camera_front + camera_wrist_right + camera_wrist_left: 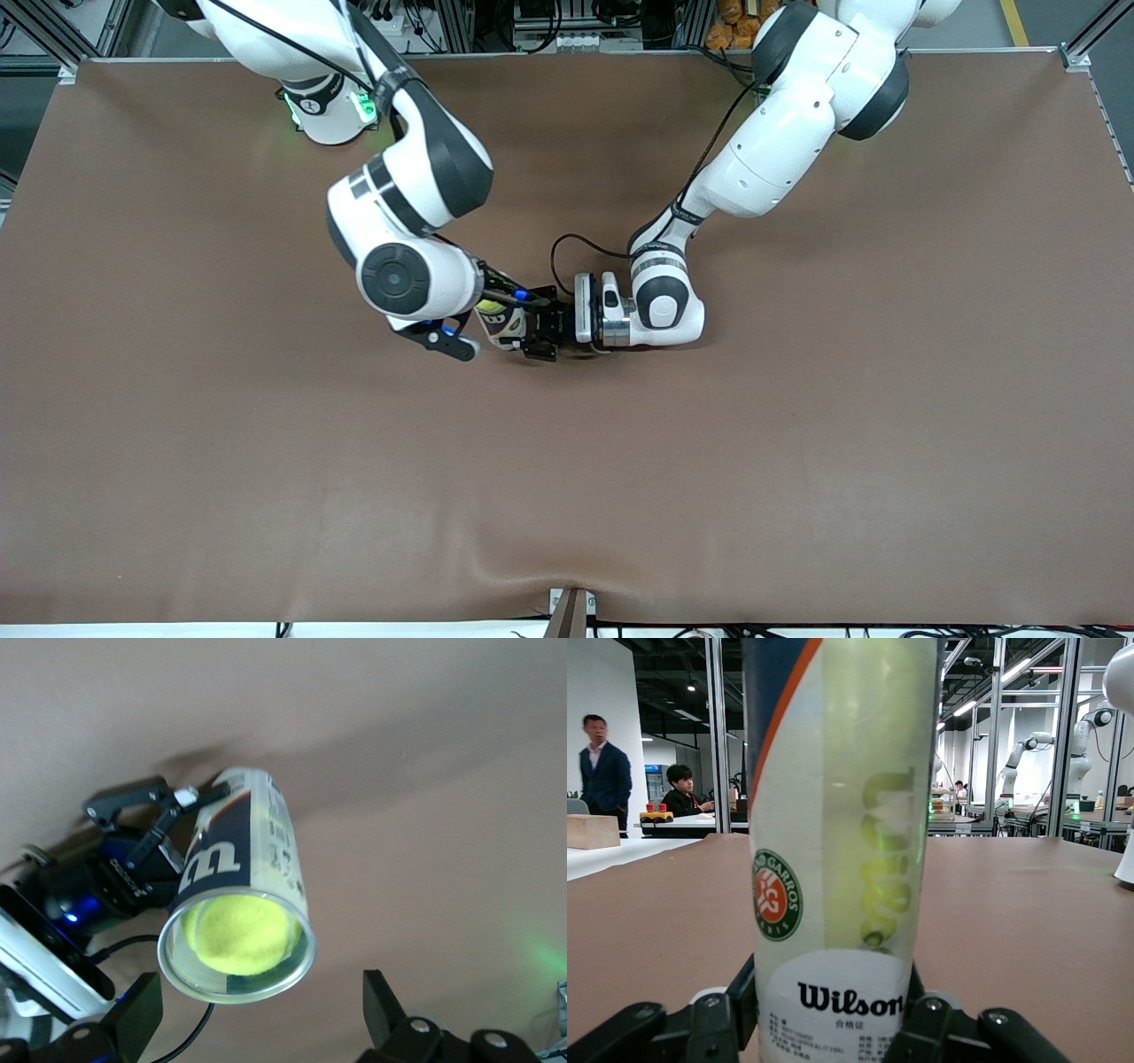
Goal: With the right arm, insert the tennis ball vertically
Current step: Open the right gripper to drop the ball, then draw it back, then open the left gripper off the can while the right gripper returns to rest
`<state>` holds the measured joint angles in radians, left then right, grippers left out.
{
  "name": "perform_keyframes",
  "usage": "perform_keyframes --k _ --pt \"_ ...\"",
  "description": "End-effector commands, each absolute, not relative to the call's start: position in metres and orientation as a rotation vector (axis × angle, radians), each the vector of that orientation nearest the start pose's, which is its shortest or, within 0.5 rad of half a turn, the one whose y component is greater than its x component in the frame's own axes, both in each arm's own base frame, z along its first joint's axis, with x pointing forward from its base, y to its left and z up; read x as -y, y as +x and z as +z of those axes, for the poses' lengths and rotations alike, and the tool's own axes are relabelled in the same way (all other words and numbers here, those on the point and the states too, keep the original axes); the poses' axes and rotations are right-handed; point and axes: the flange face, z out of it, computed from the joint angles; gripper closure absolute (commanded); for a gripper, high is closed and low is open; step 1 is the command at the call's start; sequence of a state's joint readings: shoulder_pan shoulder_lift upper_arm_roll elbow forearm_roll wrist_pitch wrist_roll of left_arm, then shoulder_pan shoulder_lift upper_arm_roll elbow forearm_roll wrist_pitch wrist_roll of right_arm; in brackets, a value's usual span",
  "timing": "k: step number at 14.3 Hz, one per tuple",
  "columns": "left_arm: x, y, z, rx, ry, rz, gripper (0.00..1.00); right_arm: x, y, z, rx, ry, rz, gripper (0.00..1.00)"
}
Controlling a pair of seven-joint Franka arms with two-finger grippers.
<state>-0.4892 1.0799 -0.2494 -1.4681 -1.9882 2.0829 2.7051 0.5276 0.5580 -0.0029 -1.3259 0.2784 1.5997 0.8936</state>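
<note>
A clear Wilson can (503, 330) stands upright on the brown table (797, 425), with my left gripper (542, 331) shut on its lower part. In the left wrist view the can (842, 859) fills the middle and the left gripper (828, 1028) has its black fingers (713, 1028) pressed on both sides of it. The yellow tennis ball (239, 933) sits inside the can's open top (237, 988). My right gripper (259, 997) hangs over the can's mouth, open, with nothing between its fingers (137, 1005). From the front, the right gripper (485, 315) looks close to the ball (487, 308).
A black cable (563, 257) loops above the table by the left wrist. The right arm's elbow (403, 221) hangs over the table near the can. A mount (571, 611) sits at the table's near edge.
</note>
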Motion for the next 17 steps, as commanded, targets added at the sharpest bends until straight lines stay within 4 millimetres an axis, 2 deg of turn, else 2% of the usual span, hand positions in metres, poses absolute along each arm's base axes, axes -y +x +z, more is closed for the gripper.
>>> perform_keyframes --k 1,2,4,5,6,8,10,12,14,17 --pt "0.481 0.505 0.045 1.246 1.261 1.217 0.35 -0.324 0.593 0.436 -0.709 -2.917 0.569 0.00" --pt "0.481 0.507 0.047 1.240 1.264 1.215 0.33 -0.311 0.596 0.447 -0.726 -2.909 0.549 0.00" --pt "0.476 0.511 0.050 1.235 1.269 1.218 0.14 -0.292 0.601 0.458 -0.684 -2.916 0.515 0.00" --pt "0.475 0.513 0.050 1.236 1.270 1.218 0.00 -0.273 0.607 0.458 -0.685 -2.907 0.515 0.00" --pt "0.475 0.513 0.051 1.234 1.270 1.219 0.00 -0.248 0.614 0.463 -0.686 -2.893 0.503 0.00" --pt "0.475 0.512 0.051 1.223 1.278 1.207 0.00 -0.224 0.615 0.466 -0.604 -2.907 0.486 0.00" --pt "0.470 0.514 0.056 1.223 1.287 1.190 0.00 -0.204 0.607 0.468 -0.549 -2.986 0.449 0.00" --pt "0.460 0.514 0.071 1.206 1.318 1.150 0.00 -0.185 0.594 0.475 -0.448 -3.020 0.439 0.00" --pt "0.456 0.516 0.085 1.209 1.325 1.138 0.00 -0.151 0.587 0.494 -0.424 -3.010 0.407 0.00" --pt "0.433 0.521 0.105 1.258 1.349 1.086 0.00 -0.090 0.585 0.521 -0.383 -3.027 0.364 0.00"
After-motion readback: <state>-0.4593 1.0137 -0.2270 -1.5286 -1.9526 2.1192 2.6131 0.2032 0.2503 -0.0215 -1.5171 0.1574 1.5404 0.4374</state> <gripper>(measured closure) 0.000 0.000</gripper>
